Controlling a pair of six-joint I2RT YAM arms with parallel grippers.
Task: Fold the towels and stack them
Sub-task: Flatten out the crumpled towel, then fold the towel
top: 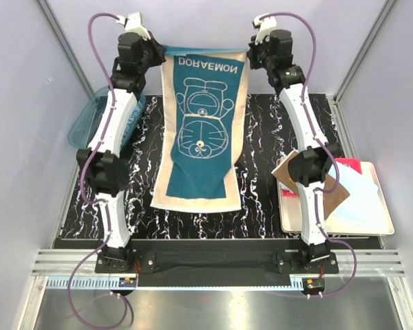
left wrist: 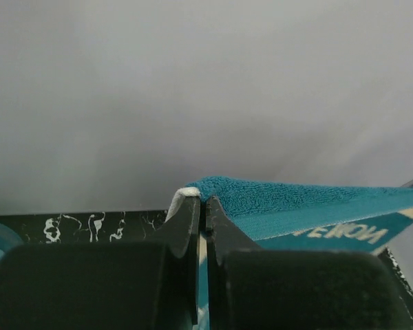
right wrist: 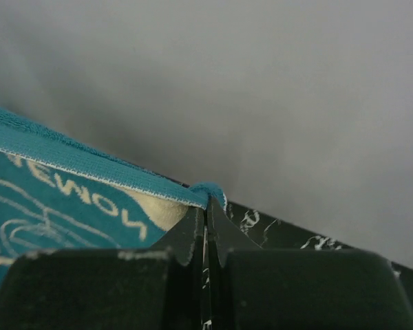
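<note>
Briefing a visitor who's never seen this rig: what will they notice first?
The teal towel with its white cartoon outline and cream border, pinched at its far corners by the left gripper and right gripper, its near end trailing onto the black marbled table. Then the cream tray at right, holding a light blue cloth.

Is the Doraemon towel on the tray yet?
No, the Doraemon towel is spread unfolded over the table, held at two corners by the left gripper and right gripper.
</note>
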